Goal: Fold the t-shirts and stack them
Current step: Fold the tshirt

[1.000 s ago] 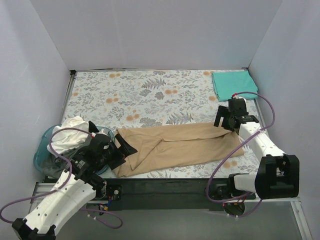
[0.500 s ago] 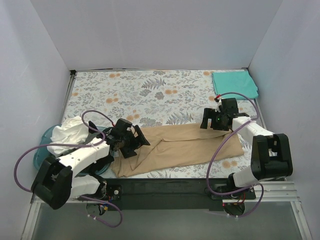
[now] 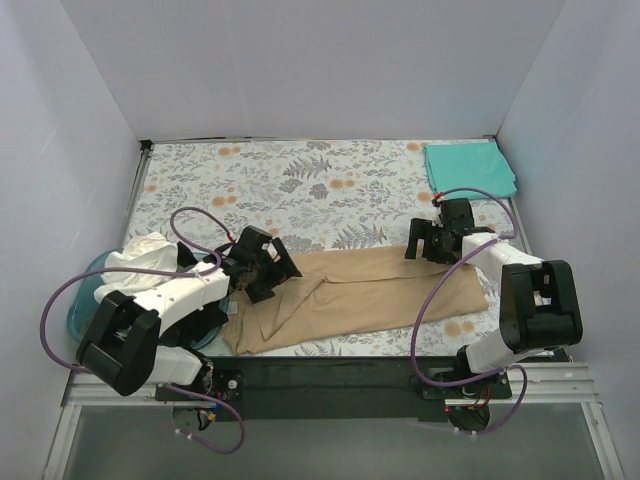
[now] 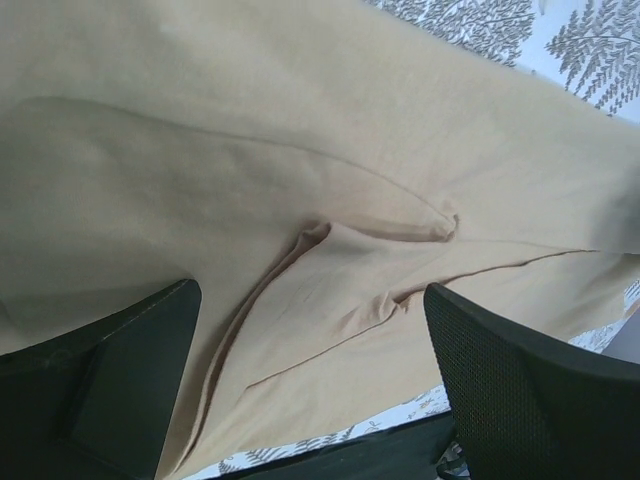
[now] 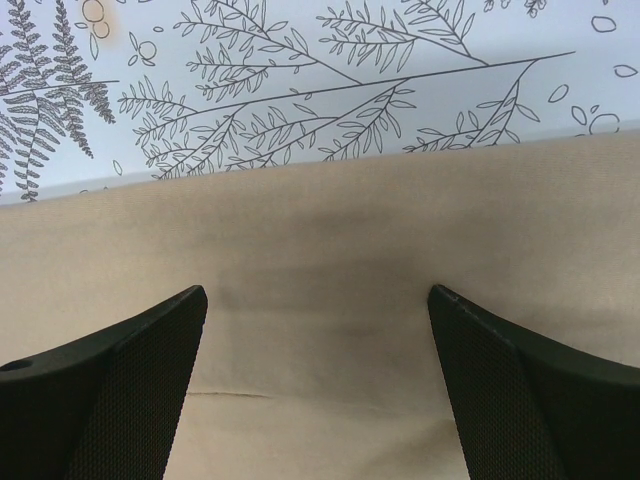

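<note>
**Both arms are lining up on the soft tan cloth t-shirt [image 3: 370, 290] for its next fold.**

Narrowed to a long strip, it is lying across the near middle of the floral-patterned table [image 3: 250, 190]. The left gripper [image 4: 310, 292] is poised over its left end and the right gripper [image 5: 318, 295] over its far right edge, both with fingers spread and holding nothing. The next move likely calls for pinching an edge. A crumpled white t-shirt [image 3: 140, 260] is waiting in the blue round basket [image 3: 78, 305] at left, and a folded teal-green t-shirt [image 3: 470, 168] is sitting far right.
</note>
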You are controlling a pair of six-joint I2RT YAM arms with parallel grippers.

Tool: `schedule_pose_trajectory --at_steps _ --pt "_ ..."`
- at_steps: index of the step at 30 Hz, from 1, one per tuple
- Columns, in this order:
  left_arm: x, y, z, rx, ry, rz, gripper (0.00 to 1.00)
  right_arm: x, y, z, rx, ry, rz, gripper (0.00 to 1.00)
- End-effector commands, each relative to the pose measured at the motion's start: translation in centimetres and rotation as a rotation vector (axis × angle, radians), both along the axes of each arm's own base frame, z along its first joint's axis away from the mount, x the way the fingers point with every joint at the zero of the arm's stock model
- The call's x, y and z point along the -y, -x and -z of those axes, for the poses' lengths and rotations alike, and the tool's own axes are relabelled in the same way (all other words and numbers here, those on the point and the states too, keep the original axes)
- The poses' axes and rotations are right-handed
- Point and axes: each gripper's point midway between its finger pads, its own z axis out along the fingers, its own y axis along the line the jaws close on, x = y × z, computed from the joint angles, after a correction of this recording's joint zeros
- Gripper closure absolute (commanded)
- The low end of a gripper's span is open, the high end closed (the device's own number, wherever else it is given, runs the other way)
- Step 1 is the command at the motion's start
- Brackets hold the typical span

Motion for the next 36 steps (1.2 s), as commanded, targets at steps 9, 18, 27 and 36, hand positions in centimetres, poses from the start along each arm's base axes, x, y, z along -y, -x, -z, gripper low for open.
schedule_pose_trajectory --at_steps 9,18,27,36 --pt "3.6 -2.9 -2.3 0.102 0.063 0.117 0.15 1.1 1.9 2.4 -0.08 0.042 0.031 0.02" --pt "5.7 -1.9 -1.4 0.083 0.054 0.2 0.4 1.1 1.9 2.3 -0.076 0.042 0.03 0.02" --pt "8.6 3.1 -2.1 0.077 0.092 0.415 0.49 1.2 2.0 2.2 -0.072 0.043 0.029 0.02" --pt "9.3 12.5 -2.7 0.003 0.073 0.65 0.15 1.3 1.9 1.2 -0.038 0.041 0.022 0.02"
